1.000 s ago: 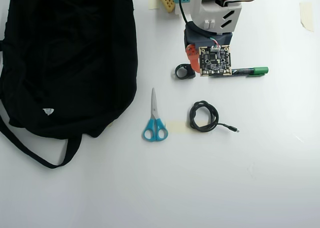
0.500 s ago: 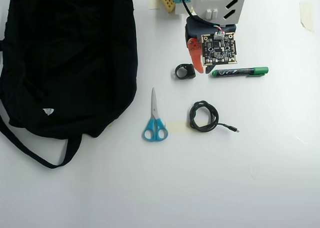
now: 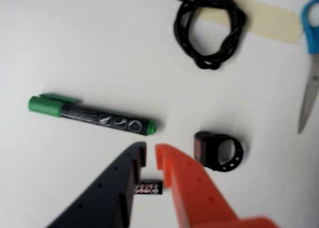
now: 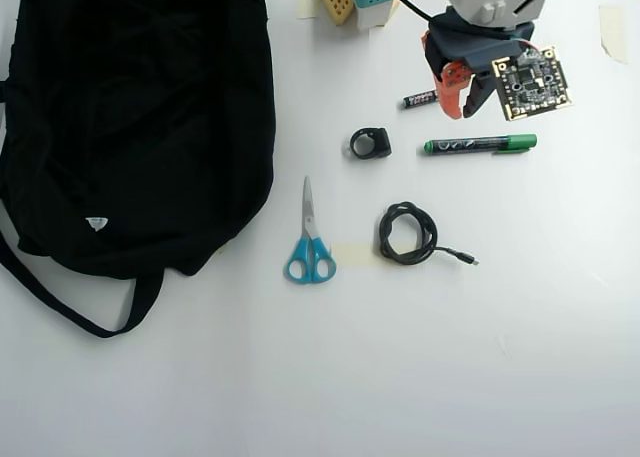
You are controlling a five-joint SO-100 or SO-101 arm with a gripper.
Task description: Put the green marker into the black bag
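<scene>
The green marker [image 4: 478,144] lies flat on the white table, its green cap to the right in the overhead view. In the wrist view the marker [image 3: 94,115] lies just beyond my fingertips, cap to the left. My gripper [image 4: 463,114] hovers just behind the marker's dark end. In the wrist view the gripper [image 3: 150,153] shows a black and an orange finger with a narrow gap and nothing between them. The black bag [image 4: 140,117] fills the left of the overhead view, far from the gripper. It is out of the wrist view.
A small black battery [image 4: 421,99] with pink print lies left of the gripper, under the fingers [image 3: 148,188] in the wrist view. A black ring-shaped part [image 4: 370,143], blue-handled scissors [image 4: 309,247] and a coiled black cable [image 4: 408,233] lie between marker and bag.
The arm has swung right and back from over the marker's dark end. The whole marker and the small battery now show. The marker has not moved.
</scene>
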